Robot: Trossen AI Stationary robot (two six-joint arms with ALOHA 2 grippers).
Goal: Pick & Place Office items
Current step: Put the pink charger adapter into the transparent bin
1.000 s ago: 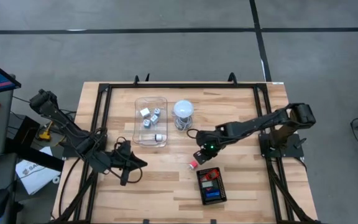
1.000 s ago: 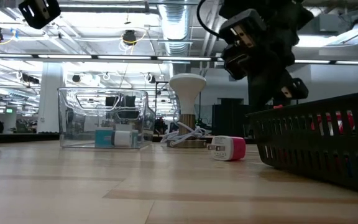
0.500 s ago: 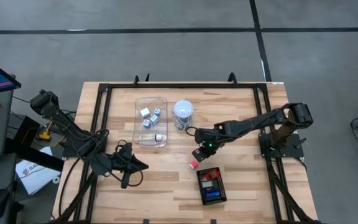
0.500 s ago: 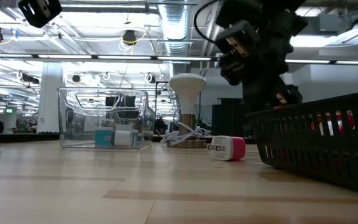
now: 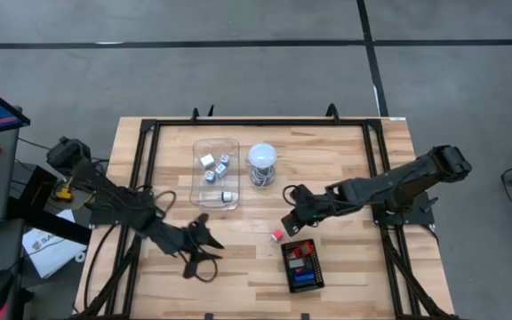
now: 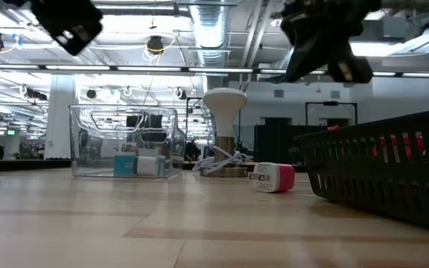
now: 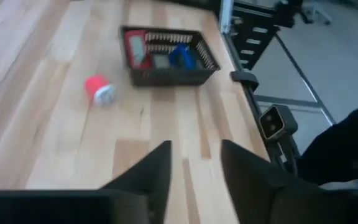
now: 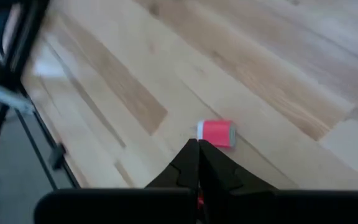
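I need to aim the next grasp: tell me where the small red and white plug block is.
In the high view the small red and white plug block lies on bare wood right of centre, just off the black mesh tray, below the right gripper.

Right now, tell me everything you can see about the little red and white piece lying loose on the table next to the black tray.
The small red block with a white end is stubby and rounded, apparently plastic. It lies on its side on the pale wooden table, alone, just off the black mesh tray on the side toward the clear plastic box. Only the tabletop touches it. The right hand hangs above and beside it, fingers shut, holding nothing. The left wrist view shows its white face.
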